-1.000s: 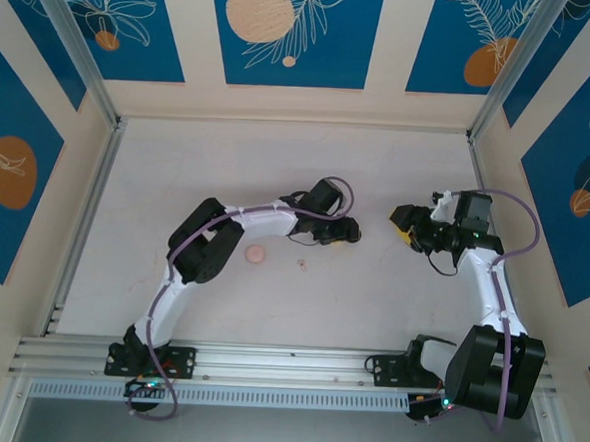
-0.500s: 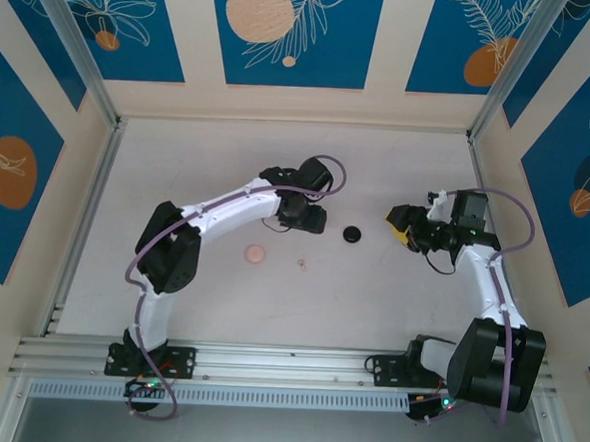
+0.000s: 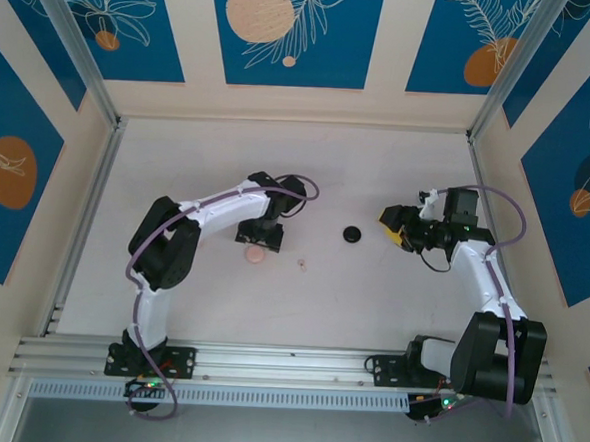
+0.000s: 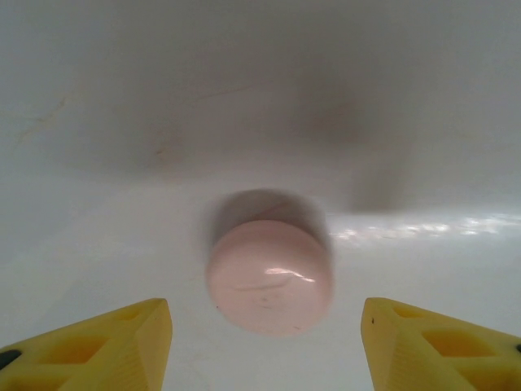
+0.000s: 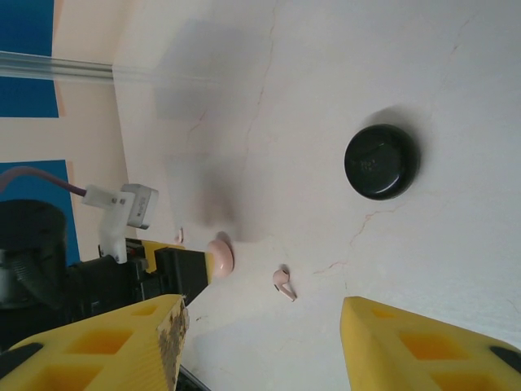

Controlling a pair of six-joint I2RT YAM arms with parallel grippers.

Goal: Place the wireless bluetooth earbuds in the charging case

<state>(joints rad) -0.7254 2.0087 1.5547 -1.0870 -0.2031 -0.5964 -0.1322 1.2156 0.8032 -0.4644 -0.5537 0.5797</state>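
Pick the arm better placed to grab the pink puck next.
Left. Its open left pincer hangs right over the pink puck, a finger on each side with gaps. The right pincer, also open, sits across the table, past the black puck.

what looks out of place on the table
Two small pink earbuds lie loose on the table, apart from the pink round piece by the left gripper and from the black puck. Nothing looks spilled or broken.

A pink round case (image 4: 269, 277) sits between the parted jaws of the left gripper (image 4: 264, 318), gaps either side. Ahead of the right gripper (image 5: 262, 314), bare table (image 5: 456, 90) reaches a black puck (image 5: 381, 160).
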